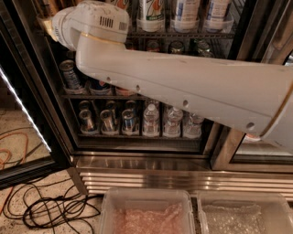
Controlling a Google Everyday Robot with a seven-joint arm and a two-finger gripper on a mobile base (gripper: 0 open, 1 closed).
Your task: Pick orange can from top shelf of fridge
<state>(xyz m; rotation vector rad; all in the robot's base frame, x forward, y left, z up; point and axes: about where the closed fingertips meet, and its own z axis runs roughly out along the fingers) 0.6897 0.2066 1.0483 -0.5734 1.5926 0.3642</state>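
Orange can just above claw, fridge top-left

Single cam, high behind arm, looks down close at fridge; pincer hidden top-left.

The arm is a thick tube with a smooth shell of cream-white colour, and it becomes wider toward the right side. Along its lower side there is a row of small dark screw holes, set well apart from each other. At its upper left end sits a rounded housing of the same white colour. This housing carries a black marking of short vertical bars, like a barcode or a vent, and beside it a small grey label. A thin yellowish seam separates the housing from the tube. The gripper lies beyond the housing, at the upper left, and is hidden.
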